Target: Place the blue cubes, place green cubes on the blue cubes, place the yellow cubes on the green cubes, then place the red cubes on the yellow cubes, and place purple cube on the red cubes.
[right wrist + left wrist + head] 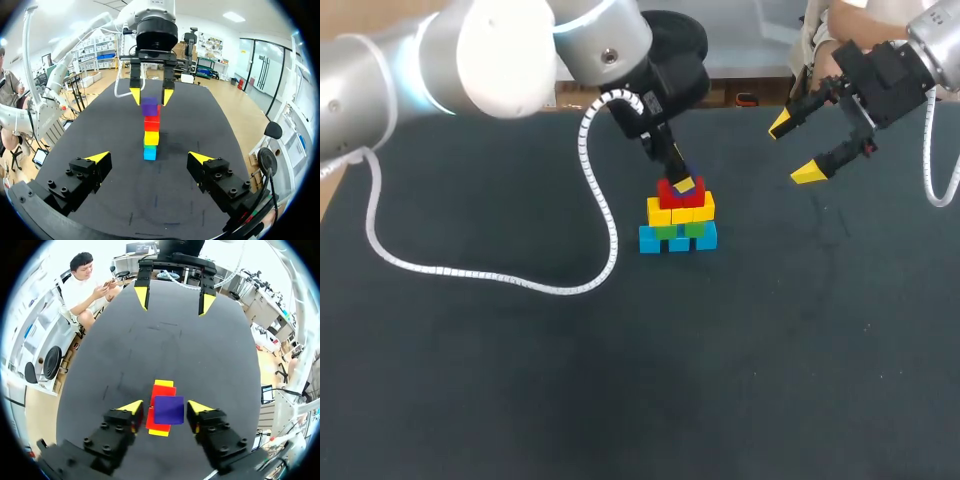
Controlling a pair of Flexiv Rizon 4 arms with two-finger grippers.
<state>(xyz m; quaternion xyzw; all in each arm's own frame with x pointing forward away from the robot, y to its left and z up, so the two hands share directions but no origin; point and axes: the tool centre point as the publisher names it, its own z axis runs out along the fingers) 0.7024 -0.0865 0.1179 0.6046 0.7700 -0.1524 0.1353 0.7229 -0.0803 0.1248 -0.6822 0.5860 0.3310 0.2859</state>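
Could barely make out the purple cube (169, 410) in the head view, tucked behind the fingers of the left tool (678, 178). Saw only a sliver of the green cubes (682, 229) there, wedged between the rows above and below. From the left wrist, could see nothing of the green and blue layers beneath the upper ones, only edges of red and yellow around the purple top. From the right wrist, saw the stack end-on, one cube wide, so could not count the cubes in each layer.

Found the stack toward the far edge of the dark surface (520, 380), near its middle: blue cubes (678, 240) at the base, then green, then yellow cubes (680, 210), then red cubes (672, 192), then the purple one on top, square and flat-faced. Noted the left tool's fingers spread to either side of the purple cube, not clamped on it. Noted the right tool (795, 148) over the far right of the surface, well apart from the stack, fingers wide apart and empty.
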